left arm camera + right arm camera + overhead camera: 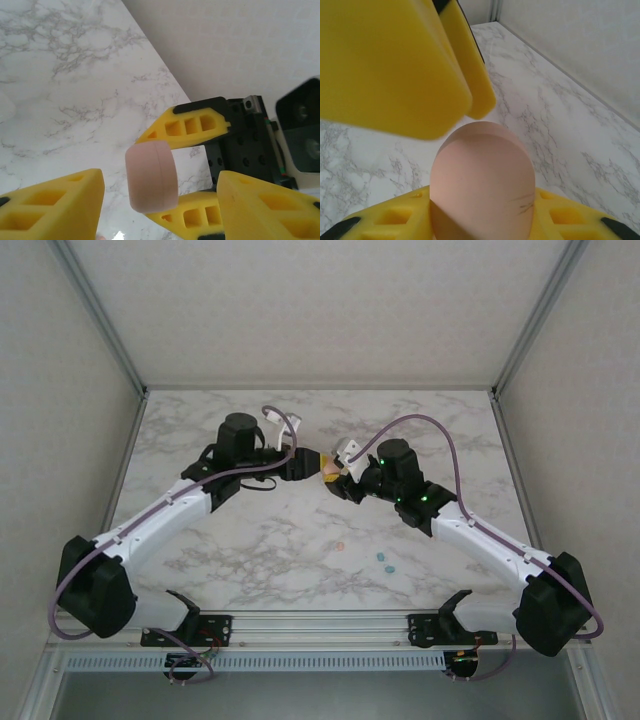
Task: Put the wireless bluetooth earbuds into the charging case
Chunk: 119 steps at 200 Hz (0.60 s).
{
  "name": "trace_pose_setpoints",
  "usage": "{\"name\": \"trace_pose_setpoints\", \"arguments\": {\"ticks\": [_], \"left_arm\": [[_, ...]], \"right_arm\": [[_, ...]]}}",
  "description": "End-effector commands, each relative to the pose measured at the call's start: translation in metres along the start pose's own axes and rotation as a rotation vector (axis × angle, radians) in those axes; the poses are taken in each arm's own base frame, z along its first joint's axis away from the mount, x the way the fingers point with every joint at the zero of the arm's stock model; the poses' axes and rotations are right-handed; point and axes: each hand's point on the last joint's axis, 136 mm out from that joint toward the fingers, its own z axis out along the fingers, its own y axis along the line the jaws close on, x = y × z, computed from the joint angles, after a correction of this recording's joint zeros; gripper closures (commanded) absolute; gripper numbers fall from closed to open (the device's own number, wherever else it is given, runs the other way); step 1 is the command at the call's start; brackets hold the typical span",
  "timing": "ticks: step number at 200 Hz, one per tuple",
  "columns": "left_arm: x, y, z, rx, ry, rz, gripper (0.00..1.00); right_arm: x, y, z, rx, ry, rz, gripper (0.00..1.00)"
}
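Observation:
A closed pink charging case (151, 175) hangs above the middle of the table, clamped between the yellow fingers (192, 126) of my right gripper (482, 205). The same pink case (482, 185) stands end-on between that gripper's two pads. My left gripper (161, 192) is open, with one finger on each side of the case and a gap to each. In the top view the two grippers meet nose to nose, the left gripper (303, 462) and right gripper (336, 478) with the case (325, 468) between them. Three earbuds lie loose on the table: one pink-orange (340, 546) and two teal (380, 556).
A small white bracket sits on the left arm's wrist above the marble table (250, 560). Pale walls close off the back and both sides. The earbuds lie in front of the right arm's forearm (480, 535).

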Motion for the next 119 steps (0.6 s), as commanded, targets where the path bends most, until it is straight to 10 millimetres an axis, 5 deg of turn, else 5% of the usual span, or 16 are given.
{"name": "trace_pose_setpoints", "arguments": {"ticks": [1,57,96,119], "left_arm": [[-0.002,-0.007,0.004,0.006,0.018,0.021,0.4],[0.004,-0.004,0.014,-0.007,0.058,0.004,0.47],[0.0,0.001,0.016,-0.034,0.052,-0.005,0.71],[-0.006,0.0,0.013,-0.044,0.023,-0.02,0.83]], "right_arm": [[-0.015,0.007,0.001,-0.028,-0.053,-0.031,0.59],[-0.018,0.007,0.001,-0.025,-0.063,-0.035,0.58],[-0.021,0.005,0.0,-0.01,-0.074,-0.041,0.56],[-0.023,-0.001,-0.004,0.026,-0.085,-0.046,0.47]]}}
